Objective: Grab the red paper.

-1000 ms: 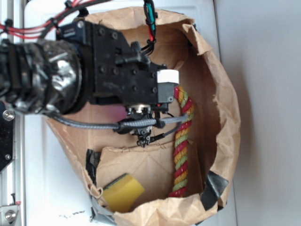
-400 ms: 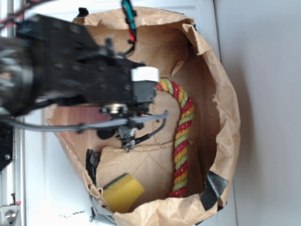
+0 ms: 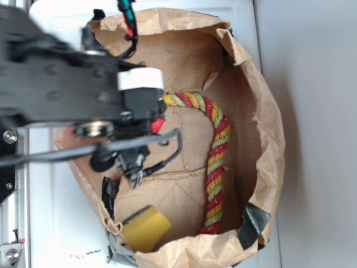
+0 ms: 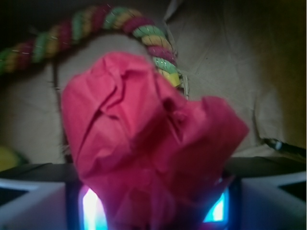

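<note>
1. Landmark: the twisted rope (image 3: 215, 151), red, yellow and green, lying in a hooked curve on the floor of the brown paper bag (image 3: 268, 139). All places below are taken from it.
2. The red paper (image 4: 144, 167) fills the lower middle of the wrist view, crumpled and rising from between the two pale finger blocks. The rope's curled end shows just behind its top edge.
3. In the exterior view only a small red sliver (image 3: 158, 125) peeks out under the arm, just beside the rope's near end. The rest is hidden by the black wrist housing.
4. Gripper (image 4: 152, 211): the fingers (image 4: 31, 206) flank the wad on both sides and it sits wedged between them. Judged clamped on the paper; actual contact at the pads is hidden by the wad itself.
5. Why so held, as a judgement: the wad is soft and springy, so a squeeze low on its body leaves the ruffled top standing free above the fingers.
6. Room: the bag walls rise on every side of the rope. Open floor lies between the rope and the yellow sponge (image 3: 146, 228), which sits well apart near the bag's lower rim.
7. The clearest way out looks to be straight up through the bag mouth. The torn rim beyond the rope could snag a sideways move.
</note>
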Controlling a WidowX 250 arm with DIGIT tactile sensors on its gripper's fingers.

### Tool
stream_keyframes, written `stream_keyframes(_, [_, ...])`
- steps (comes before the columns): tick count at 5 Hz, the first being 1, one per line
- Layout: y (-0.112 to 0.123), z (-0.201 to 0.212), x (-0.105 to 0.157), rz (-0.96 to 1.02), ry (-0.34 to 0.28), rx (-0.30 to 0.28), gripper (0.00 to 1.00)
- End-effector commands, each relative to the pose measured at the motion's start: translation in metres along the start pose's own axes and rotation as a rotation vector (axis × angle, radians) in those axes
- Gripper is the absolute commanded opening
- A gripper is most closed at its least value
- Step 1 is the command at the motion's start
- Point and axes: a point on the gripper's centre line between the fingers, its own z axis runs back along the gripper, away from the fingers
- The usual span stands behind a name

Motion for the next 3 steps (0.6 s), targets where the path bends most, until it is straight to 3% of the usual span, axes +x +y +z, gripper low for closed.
stream_keyframes(1, [-0.01, 0.046, 0.025, 0.0, -0.074, -0.05, 0.0])
stream_keyframes(3, [-0.014, 0.069, 0.039, -0.026, -0.065, -0.09, 0.0])
